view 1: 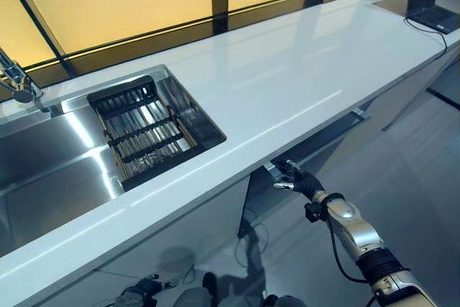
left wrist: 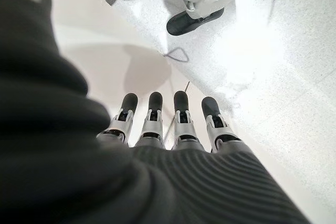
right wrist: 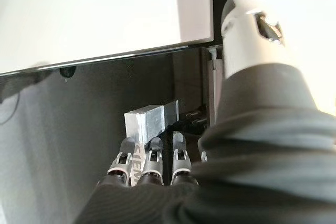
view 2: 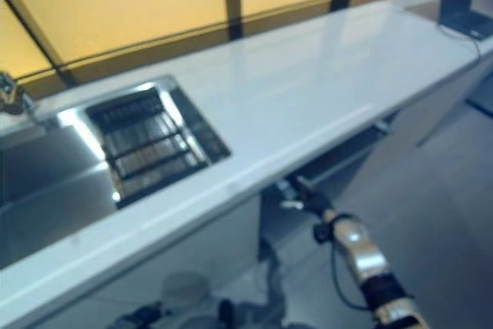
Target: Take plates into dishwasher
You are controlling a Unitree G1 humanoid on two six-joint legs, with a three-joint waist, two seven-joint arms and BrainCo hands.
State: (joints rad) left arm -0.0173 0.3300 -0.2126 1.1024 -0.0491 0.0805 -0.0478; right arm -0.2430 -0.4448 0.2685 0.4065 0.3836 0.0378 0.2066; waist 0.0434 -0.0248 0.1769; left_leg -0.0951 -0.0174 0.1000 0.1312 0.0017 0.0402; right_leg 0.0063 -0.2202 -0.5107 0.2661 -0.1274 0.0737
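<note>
No plate shows in any view. The dishwasher door [view 1: 320, 145] under the white counter [view 1: 287, 84] stands ajar, with a dark gap at its left side. My right hand [view 1: 296, 180] is at the door's top corner, fingers [right wrist: 156, 153] straight and resting against the silver door edge [right wrist: 149, 121]. Low down by the floor hangs my left hand [view 1: 140, 292], away from the counter, with its fingers [left wrist: 181, 108] straight and nothing in them.
A steel sink [view 1: 43, 170] is set into the counter at the left, with a dark wire rack [view 1: 144, 131] in its right end and a faucet [view 1: 18, 84] behind. A laptop [view 1: 431, 16] lies at the counter's far right end.
</note>
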